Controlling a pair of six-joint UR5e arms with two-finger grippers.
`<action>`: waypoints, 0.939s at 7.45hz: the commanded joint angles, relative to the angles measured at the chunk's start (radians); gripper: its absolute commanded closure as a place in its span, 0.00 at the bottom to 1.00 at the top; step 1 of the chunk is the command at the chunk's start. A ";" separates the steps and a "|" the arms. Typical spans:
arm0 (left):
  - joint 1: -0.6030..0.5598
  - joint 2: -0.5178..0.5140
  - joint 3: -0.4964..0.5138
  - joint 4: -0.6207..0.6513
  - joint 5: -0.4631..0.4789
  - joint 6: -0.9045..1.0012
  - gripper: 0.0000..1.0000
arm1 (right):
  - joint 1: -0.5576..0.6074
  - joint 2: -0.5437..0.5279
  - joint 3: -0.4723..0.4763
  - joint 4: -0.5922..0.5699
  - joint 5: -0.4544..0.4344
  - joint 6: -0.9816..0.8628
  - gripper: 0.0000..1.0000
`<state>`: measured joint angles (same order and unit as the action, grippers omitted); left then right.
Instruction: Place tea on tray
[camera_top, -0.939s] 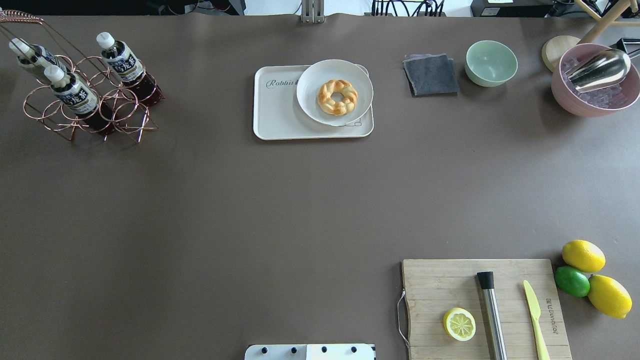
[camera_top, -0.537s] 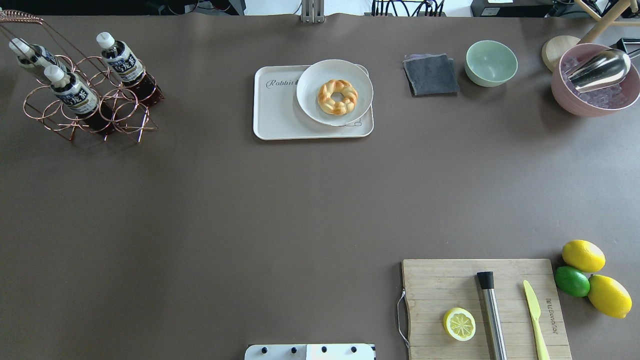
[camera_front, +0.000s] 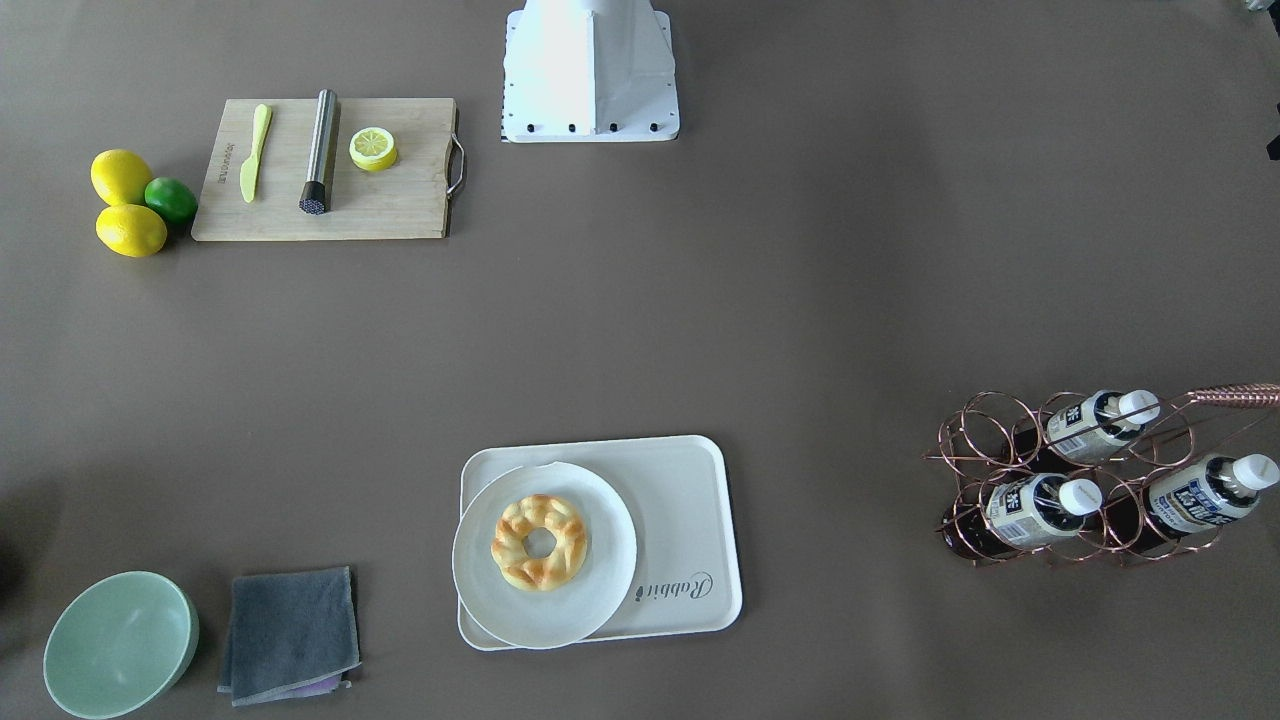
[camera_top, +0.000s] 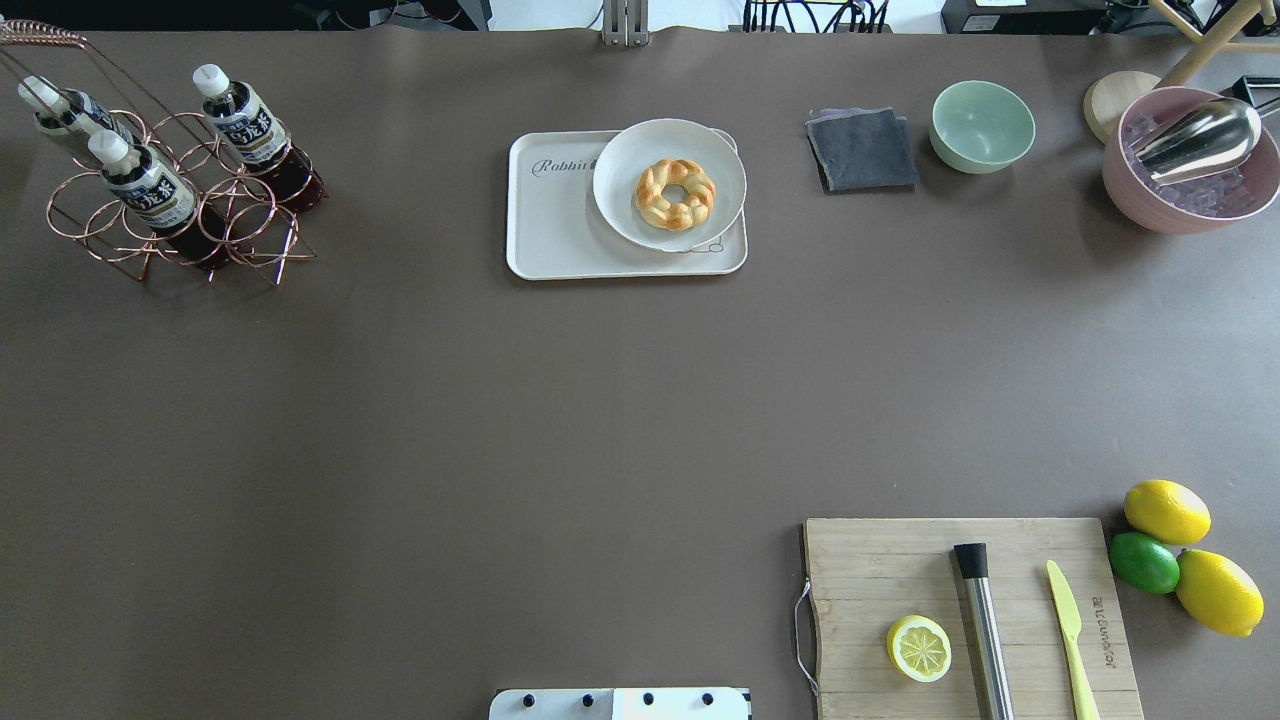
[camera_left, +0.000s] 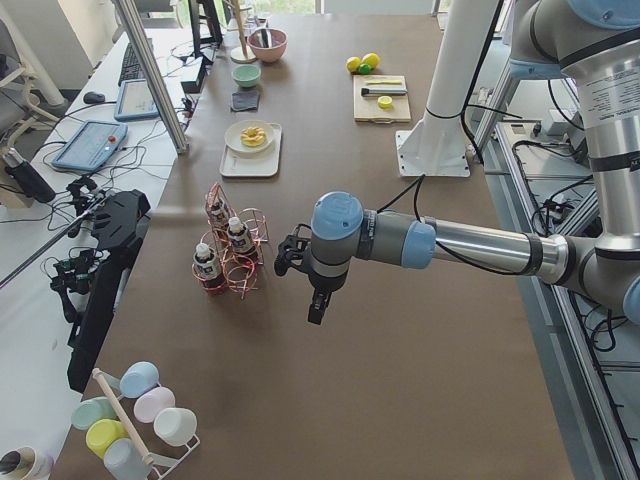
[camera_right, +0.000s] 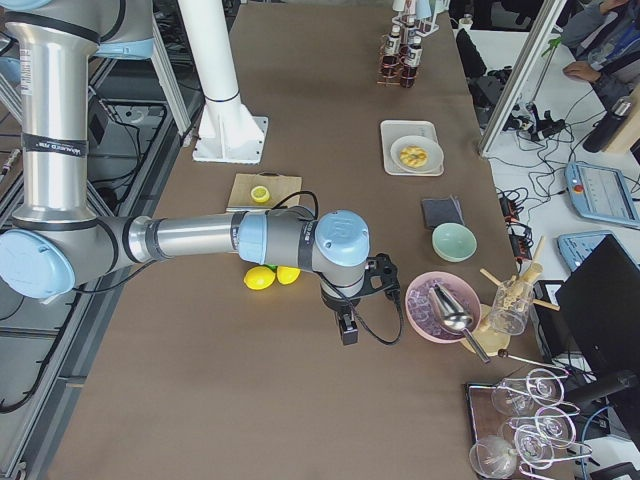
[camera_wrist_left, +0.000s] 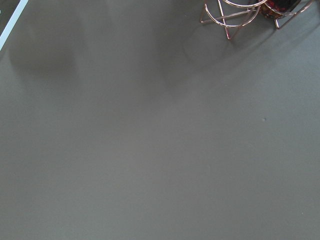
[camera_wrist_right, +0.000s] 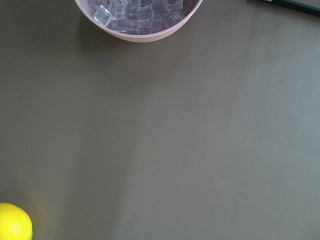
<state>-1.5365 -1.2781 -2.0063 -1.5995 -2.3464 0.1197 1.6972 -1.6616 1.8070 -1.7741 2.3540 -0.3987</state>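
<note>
two pincers hang out at the ends of the tabletop (camera_top: 500, 400), and both show only in the side views, so i cannot tell how wide either one stands. since all three bottles sit in their rack, i judge that neither has hold of any tea yet

the left pincer (camera_left: 316, 314) points down over bare tabletop just beside the copper wire rack (camera_left: 238, 262). its wrist camera catches only the rack's feet at its top edge. that arm is parked nearest the bottles, so it is probably the one meant to fetch. the right pincer (camera_right: 348, 330) hangs at the far end, near the pink bowl of ice (camera_right: 440, 305) and the lemons (camera_right: 262, 277), well apart from anything this job needs

the tea (camera_top: 245, 120) stands caps uppermost in the rack's rings with its two twins. the rings keep the bottles from touching, which leaves each white cap free for a grip from above

further on, the tray (camera_top: 560, 225) lies at the middle far side, well apart from the rack. the round plate (camera_top: 620, 160) with its braided pastry (camera_top: 676, 193) is pushed to one side of the tray (its edge overhangs the rim), so the strip by the "rabbit" script is bare, and that looks like the spot for a bottle
</note>
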 joint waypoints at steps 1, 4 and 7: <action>-0.002 -0.009 -0.003 0.001 0.002 0.000 0.04 | -0.004 -0.015 0.008 0.001 0.007 0.000 0.00; -0.004 -0.010 -0.020 0.000 0.002 0.000 0.03 | -0.004 -0.021 0.009 0.002 0.008 0.006 0.00; -0.004 -0.018 -0.026 -0.003 0.002 -0.003 0.03 | -0.004 -0.023 0.011 0.024 0.008 0.001 0.00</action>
<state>-1.5401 -1.2907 -2.0300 -1.6013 -2.3440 0.1183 1.6936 -1.6836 1.8173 -1.7705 2.3623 -0.3937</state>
